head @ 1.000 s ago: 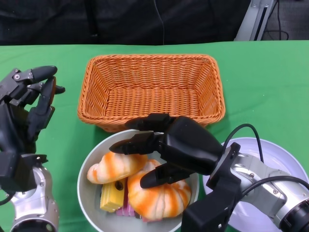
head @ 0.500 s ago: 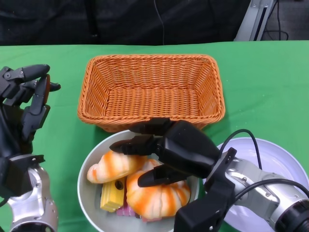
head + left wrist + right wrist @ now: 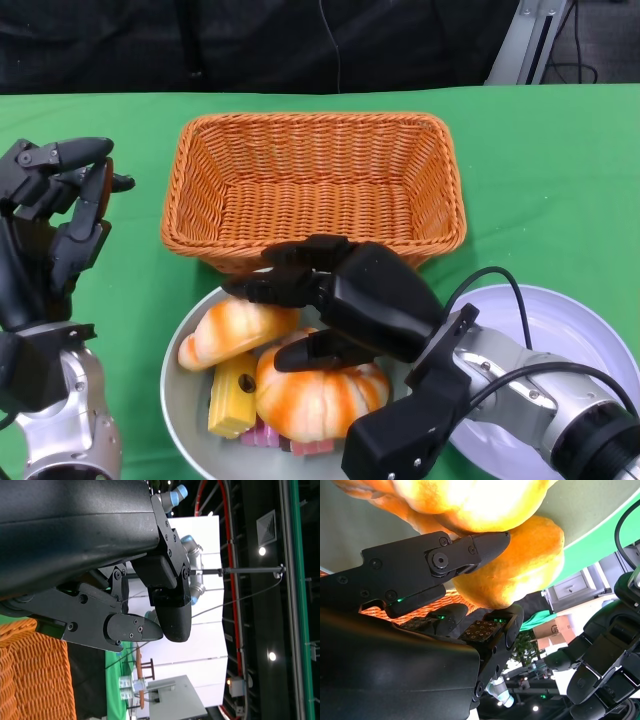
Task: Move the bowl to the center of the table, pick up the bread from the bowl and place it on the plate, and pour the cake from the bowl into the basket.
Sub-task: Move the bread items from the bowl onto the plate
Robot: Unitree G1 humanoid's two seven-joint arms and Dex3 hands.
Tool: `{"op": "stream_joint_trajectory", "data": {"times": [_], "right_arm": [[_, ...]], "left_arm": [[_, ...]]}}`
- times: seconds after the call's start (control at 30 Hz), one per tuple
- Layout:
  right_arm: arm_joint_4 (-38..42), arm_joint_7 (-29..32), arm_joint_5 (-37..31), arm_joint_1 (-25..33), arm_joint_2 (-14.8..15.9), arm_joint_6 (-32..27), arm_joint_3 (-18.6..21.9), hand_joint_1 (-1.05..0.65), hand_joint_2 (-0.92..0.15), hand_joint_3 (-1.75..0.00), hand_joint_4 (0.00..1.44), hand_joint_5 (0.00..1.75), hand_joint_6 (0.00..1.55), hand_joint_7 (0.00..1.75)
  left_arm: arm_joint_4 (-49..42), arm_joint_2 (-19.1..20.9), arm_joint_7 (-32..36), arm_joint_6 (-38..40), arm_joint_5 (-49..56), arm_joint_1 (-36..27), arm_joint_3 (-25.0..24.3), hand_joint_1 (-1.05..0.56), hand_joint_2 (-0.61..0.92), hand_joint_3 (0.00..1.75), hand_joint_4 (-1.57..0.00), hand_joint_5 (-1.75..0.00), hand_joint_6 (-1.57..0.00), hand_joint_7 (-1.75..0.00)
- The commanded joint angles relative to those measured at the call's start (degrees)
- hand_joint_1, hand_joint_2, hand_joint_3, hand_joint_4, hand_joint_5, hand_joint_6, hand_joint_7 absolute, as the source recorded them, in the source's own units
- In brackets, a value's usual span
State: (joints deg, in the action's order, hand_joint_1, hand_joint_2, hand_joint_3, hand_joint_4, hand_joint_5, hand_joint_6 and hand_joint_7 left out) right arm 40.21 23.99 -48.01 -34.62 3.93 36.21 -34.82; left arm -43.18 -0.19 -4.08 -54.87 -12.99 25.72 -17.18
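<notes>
A grey bowl (image 3: 185, 395) sits at the near middle of the green table (image 3: 540, 190), touching the front wall of an orange wicker basket (image 3: 312, 180) behind it. In the bowl lie two orange-and-white bread rolls: a long roll (image 3: 228, 333) toward the left, and a round roll (image 3: 315, 400) toward the right. Beside them are a yellow cake (image 3: 230, 394) and a pink cake (image 3: 268, 436) partly hidden under the round roll. The right hand (image 3: 335, 300) reaches into the bowl, its fingers (image 3: 470, 555) parted over the right end of the long roll, upper ones over its far edge, a lower one over the round roll; a firm grip cannot be told. A white plate (image 3: 570, 330) lies right of the bowl, under the right forearm. The left hand (image 3: 55, 215) is raised at the table's left edge, fingers curled and closed together, holding nothing.
</notes>
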Motion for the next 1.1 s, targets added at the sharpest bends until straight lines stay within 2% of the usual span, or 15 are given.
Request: {"op": "stream_joint_trajectory", "data": {"times": [0.03, 0.3, 0.5, 0.67, 0.8, 0.97, 1.1], "right_arm": [[1.6, 1.3, -0.3, -1.0, -0.1, -0.5, -0.3, -0.66, -0.85, 0.0, 0.79, 0.09, 0.63, 0.0], [2.4, 3.2, -0.9, -1.3, -1.1, -2.6, -1.0, -0.62, -0.85, 0.0, 0.79, 0.11, 0.64, 0.01], [1.7, 0.2, -1.3, -1.6, -1.3, -6.9, -1.8, -0.58, -0.87, -0.01, 0.79, 0.13, 0.66, 0.01], [2.4, -0.1, -1.4, -2.0, -1.4, -8.7, -3.1, -0.53, -0.88, 0.0, 0.86, 0.18, 0.69, 0.02], [3.3, 0.8, -1.5, -2.1, -1.3, -8.8, -3.9, -0.5, -0.86, 0.0, 0.89, 0.23, 0.72, 0.02], [4.5, 1.0, -1.0, -2.4, -1.2, -8.1, -4.5, -0.48, -0.86, 0.0, 0.8, 0.35, 0.73, 0.0], [6.0, 2.7, -1.1, -3.0, -1.2, -7.1, -5.1, -0.46, -0.85, 0.0, 0.79, 0.38, 0.76, 0.01]], "left_arm": [[-0.2, 0.7, -1.0, 0.0, -1.2, -0.3, -0.2, -0.18, 0.92, 0.24, -0.75, -1.26, -0.93, -0.75], [-1.1, 0.4, -2.4, -0.3, -2.2, 0.1, -0.5, -0.19, 0.92, 0.25, -0.75, -1.25, -0.93, -0.74], [-1.2, 0.7, -0.8, -1.7, 0.1, 0.1, -0.6, -0.2, 0.92, 0.24, -0.76, -1.27, -0.94, -0.74], [-0.6, 0.4, -1.2, -1.8, -0.4, 0.0, -0.6, -0.21, 0.92, 0.23, -0.77, -1.25, -0.95, -0.74], [0.2, 0.2, -1.3, -1.8, -0.5, -0.3, -0.4, -0.21, 0.92, 0.22, -0.78, -1.24, -0.96, -0.73], [0.3, 0.2, -0.7, -2.4, 0.3, -0.3, -0.3, -0.19, 0.92, 0.24, -0.78, -1.24, -0.95, -0.73], [0.5, 0.0, -0.5, -2.6, 0.5, -0.3, -0.3, -0.17, 0.92, 0.27, -0.78, -1.26, -0.95, -0.74]]}}
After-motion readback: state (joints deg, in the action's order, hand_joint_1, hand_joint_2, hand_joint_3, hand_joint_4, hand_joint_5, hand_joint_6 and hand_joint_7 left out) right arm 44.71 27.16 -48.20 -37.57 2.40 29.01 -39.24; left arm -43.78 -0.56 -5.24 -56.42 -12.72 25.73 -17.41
